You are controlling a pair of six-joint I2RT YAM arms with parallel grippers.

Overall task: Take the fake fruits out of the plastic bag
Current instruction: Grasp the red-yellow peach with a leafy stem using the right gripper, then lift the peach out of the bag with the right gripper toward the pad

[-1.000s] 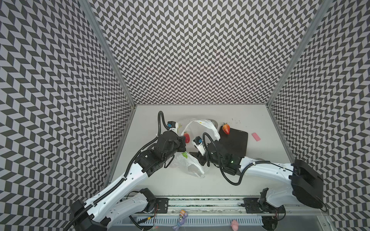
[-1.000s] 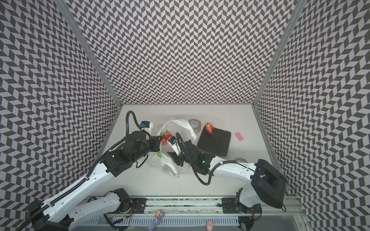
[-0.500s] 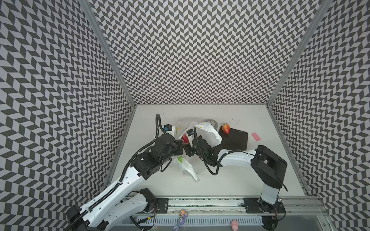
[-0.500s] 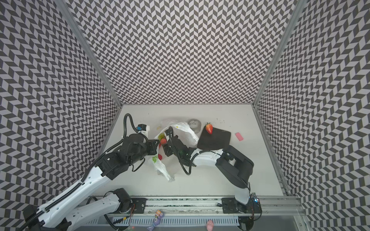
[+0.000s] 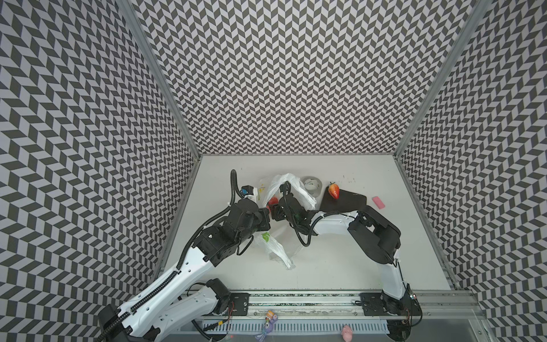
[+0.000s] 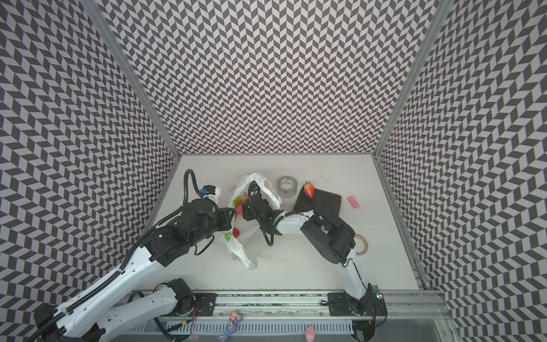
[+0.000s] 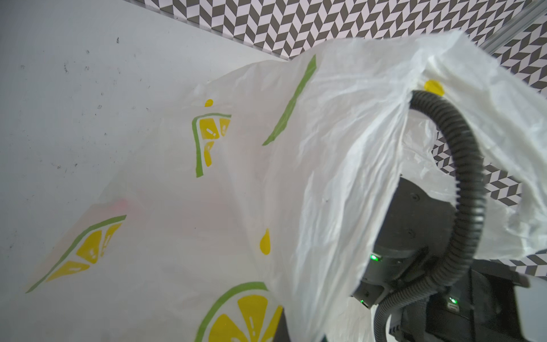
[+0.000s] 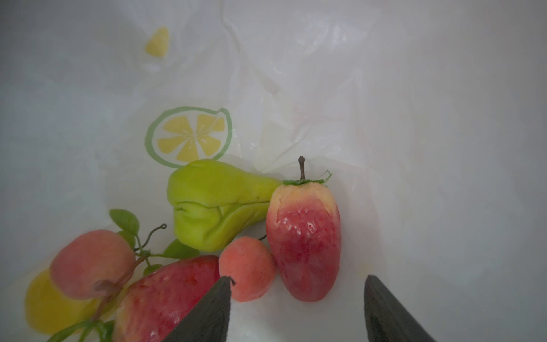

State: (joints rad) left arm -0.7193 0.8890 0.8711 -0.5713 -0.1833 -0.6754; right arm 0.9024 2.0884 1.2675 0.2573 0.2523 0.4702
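The plastic bag (image 5: 284,189), white with lemon prints, lies mid-table in both top views (image 6: 254,183). My left gripper (image 5: 266,219) is shut on the bag's edge and holds its mouth up; the film (image 7: 266,192) covers the left wrist view. My right gripper (image 8: 296,296) is inside the bag, open, with nothing between its fingers. Just ahead of it lie fake fruits: a strawberry (image 8: 303,239), a small orange-red round one (image 8: 247,268), a green pear (image 8: 216,204) and a second strawberry (image 8: 165,296). Another strawberry (image 5: 334,191) rests outside on a black pad.
A clear tape roll (image 5: 312,185) stands behind the bag, next to the black pad (image 5: 346,202). A pink block (image 5: 378,201) lies at the far right. A second tape roll (image 6: 361,244) shows beside my right arm's elbow. Patterned walls close three sides.
My right gripper has reached left into the bag's mouth and its jaws have spread wider. My left gripper has stayed shut on the bag.
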